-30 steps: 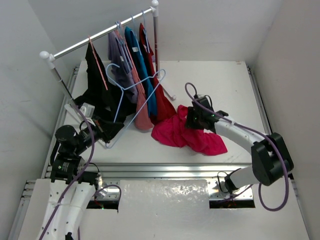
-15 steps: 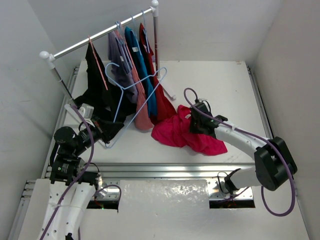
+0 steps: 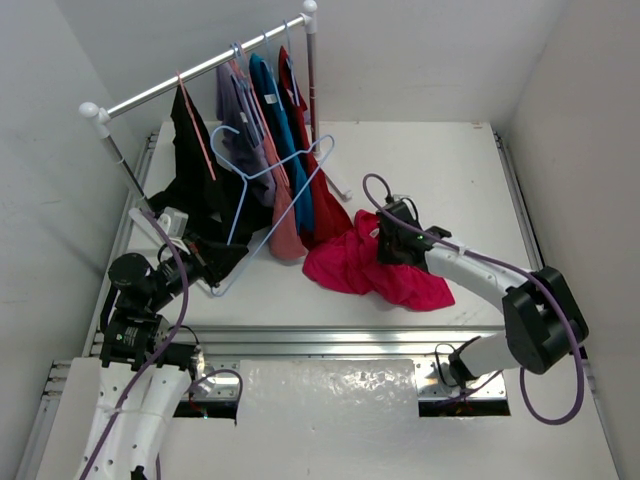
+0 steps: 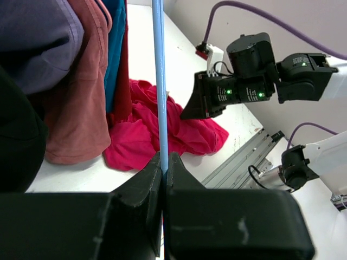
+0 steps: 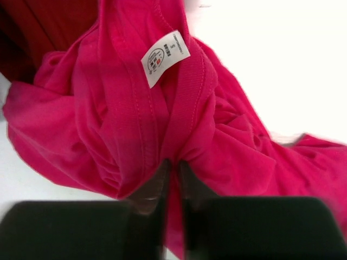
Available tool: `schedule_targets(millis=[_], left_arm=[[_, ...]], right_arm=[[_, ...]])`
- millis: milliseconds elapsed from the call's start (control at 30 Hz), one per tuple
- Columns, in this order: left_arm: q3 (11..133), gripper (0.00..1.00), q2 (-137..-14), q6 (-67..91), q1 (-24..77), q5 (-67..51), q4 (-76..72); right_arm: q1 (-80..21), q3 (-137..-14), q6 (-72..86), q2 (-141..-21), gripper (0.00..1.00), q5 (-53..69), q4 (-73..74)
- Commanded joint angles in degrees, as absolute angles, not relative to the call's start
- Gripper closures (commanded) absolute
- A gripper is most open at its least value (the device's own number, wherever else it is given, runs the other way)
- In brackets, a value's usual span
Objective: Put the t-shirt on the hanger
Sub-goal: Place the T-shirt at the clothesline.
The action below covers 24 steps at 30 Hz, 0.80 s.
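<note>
The magenta t-shirt (image 3: 352, 268) lies crumpled on the white table, right of the hanging clothes. In the right wrist view its neck band with the white label (image 5: 165, 57) sits just above my right gripper (image 5: 173, 169), which is shut on a fold of the t-shirt (image 5: 233, 146) at the collar. In the top view the right gripper (image 3: 392, 250) rests on the shirt's upper edge. The pale blue hanger (image 3: 268, 178) leans upright in front of the rack. My left gripper (image 4: 164, 161) is shut on the hanger's wire (image 4: 159, 81) near its lower corner (image 3: 212, 285).
A clothes rack (image 3: 200, 72) at the back left carries black (image 3: 195, 190), purple (image 3: 240, 120), teal (image 3: 285, 150), salmon (image 3: 288, 235) and dark red (image 3: 325, 205) garments. A metal rail (image 3: 330, 340) runs along the table's near edge. Walls stand close on both sides.
My right gripper has shifted slightly down and left onto the t-shirt's collar. The left arm and the hanger have barely moved.
</note>
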<state>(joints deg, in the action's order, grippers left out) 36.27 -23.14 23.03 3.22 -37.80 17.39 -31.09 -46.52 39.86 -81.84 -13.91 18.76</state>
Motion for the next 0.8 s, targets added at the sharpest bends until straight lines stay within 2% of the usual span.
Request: schedule_targets(millis=[0, 67, 200, 300, 333, 367, 400, 433, 467, 533, 633, 767], left_arm=[[36.2, 1.00, -22.8, 23.3, 2.5, -38.5, 13.8], [36.3, 1.00, -22.9, 23.3, 2.5, -38.5, 13.8], [36.3, 1.00, -23.3, 23.3, 2.5, -38.5, 13.9], [36.3, 1.00, -23.4, 23.4, 2.5, -38.3, 13.8], [36.3, 1.00, -23.5, 23.4, 2.5, -38.2, 13.9], [36.2, 1.00, -23.7, 23.4, 2.5, -38.2, 13.9], [36.2, 1.00, -23.8, 23.4, 2.5, -38.2, 13.9], [36.3, 1.00, -23.8, 23.4, 2.5, -38.1, 13.9], [36.3, 1.00, -23.9, 23.4, 2.5, -38.0, 13.9], [36.3, 1.00, -23.8, 23.4, 2.5, -37.7, 14.1], [36.3, 1.00, -23.8, 23.4, 2.5, -37.4, 14.2], [36.4, 1.00, -24.2, 23.3, 2.6, -37.3, 14.4]], right_arm=[[-30.9, -45.4, 38.9, -81.3, 0.94, -11.3, 16.4], [-31.1, -44.0, 39.0, -78.8, 1.00, -9.6, 16.2], [-32.9, -38.0, 39.9, -72.0, 1.00, 5.1, 15.5], [-35.7, -35.1, 40.2, -65.4, 0.99, 11.4, 15.2], [-35.9, -35.2, 39.6, -63.2, 0.94, 12.2, 16.8], [-35.9, -35.5, 38.9, -62.3, 0.85, 12.2, 17.7], [-35.9, -35.9, 38.3, -61.4, 0.70, 10.9, 18.7], [-35.8, -37.2, 37.3, -60.2, 0.50, 5.8, 21.6], [-35.6, -38.1, 36.9, -60.0, 0.46, 1.7, 23.1], [-34.8, -41.5, 34.5, -60.2, 0.42, -6.4, 24.7], [-30.8, -46.6, 30.7, -63.9, 0.44, -10.0, 23.6], [-20.1, -51.6, 28.7, -75.5, 0.47, -0.5, 19.4]])
